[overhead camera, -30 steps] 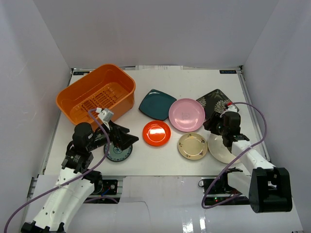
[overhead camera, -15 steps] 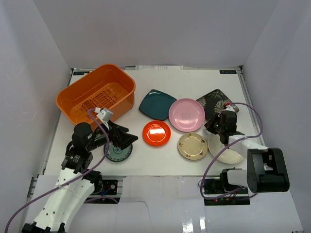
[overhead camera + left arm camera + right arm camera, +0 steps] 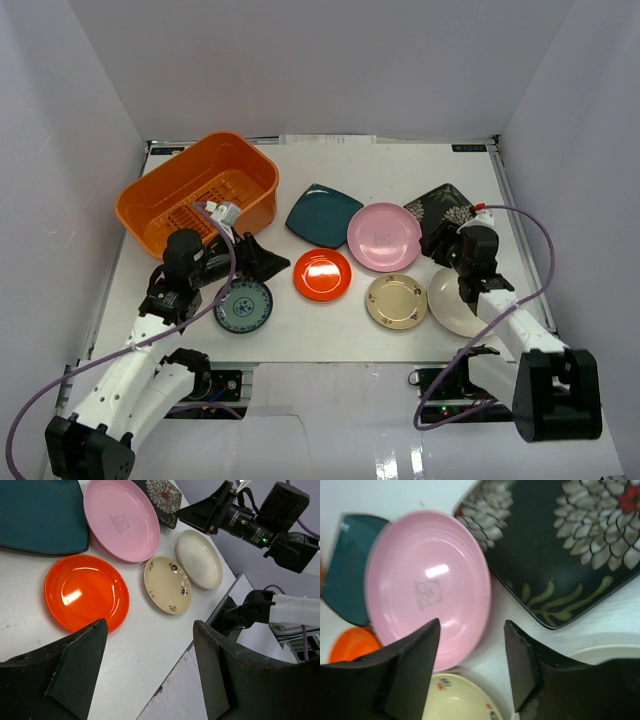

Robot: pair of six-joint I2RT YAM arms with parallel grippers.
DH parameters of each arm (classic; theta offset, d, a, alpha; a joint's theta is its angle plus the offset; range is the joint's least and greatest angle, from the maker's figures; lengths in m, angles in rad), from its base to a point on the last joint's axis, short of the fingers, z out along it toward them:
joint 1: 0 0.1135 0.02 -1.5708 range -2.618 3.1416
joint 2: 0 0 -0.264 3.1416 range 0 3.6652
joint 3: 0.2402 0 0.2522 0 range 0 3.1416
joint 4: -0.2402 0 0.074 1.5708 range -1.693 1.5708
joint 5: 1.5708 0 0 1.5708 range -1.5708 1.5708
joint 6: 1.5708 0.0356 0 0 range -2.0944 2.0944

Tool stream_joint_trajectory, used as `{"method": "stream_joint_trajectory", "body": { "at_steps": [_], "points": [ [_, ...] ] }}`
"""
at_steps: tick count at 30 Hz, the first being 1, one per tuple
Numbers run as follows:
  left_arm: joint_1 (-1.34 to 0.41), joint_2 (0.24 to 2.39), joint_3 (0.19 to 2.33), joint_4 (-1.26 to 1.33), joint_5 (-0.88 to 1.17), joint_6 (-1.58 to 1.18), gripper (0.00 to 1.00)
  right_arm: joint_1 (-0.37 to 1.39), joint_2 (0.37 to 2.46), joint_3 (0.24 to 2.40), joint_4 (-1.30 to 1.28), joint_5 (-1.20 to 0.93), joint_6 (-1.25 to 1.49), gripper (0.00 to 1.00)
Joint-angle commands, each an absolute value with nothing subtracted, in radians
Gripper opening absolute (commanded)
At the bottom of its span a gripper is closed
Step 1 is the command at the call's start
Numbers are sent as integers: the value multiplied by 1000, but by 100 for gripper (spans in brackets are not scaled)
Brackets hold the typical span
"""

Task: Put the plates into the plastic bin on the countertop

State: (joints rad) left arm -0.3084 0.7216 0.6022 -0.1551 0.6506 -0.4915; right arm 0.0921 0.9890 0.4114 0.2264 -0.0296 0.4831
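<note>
Left arm (image 3: 185,265) backs off round green-blue patterned plate (image 3: 243,305), jaws apart, empty; right jaws apart over round pink plate (image 3: 427,587), whose thin rim may slip when pinched.

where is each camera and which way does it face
top external: above and behind the bases, looking down on the orange bin; left arm and right arm show
left wrist: facing across the red plate toward the right arm; own open fingers in front
right wrist: looking down at the black floral plate; own open fingers below
shared: pink plate, in all three
</note>
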Motion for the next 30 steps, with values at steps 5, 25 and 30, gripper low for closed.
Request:
{"method": "stream_joint_trajectory", "body": {
  "at_steps": [5, 25, 30],
  "points": [
    [-391, 784, 623, -106, 552, -537, 81, 95, 1256, 489, 244, -28, 459, 63],
    [-655, 1135, 799, -91, 180, -538, 80, 95, 1184, 445, 354, -127, 571, 8],
    [-680, 1296, 876, -51, 146, -541, 80, 95, 1063, 403, 318, -141, 569, 8]
  ]
}}
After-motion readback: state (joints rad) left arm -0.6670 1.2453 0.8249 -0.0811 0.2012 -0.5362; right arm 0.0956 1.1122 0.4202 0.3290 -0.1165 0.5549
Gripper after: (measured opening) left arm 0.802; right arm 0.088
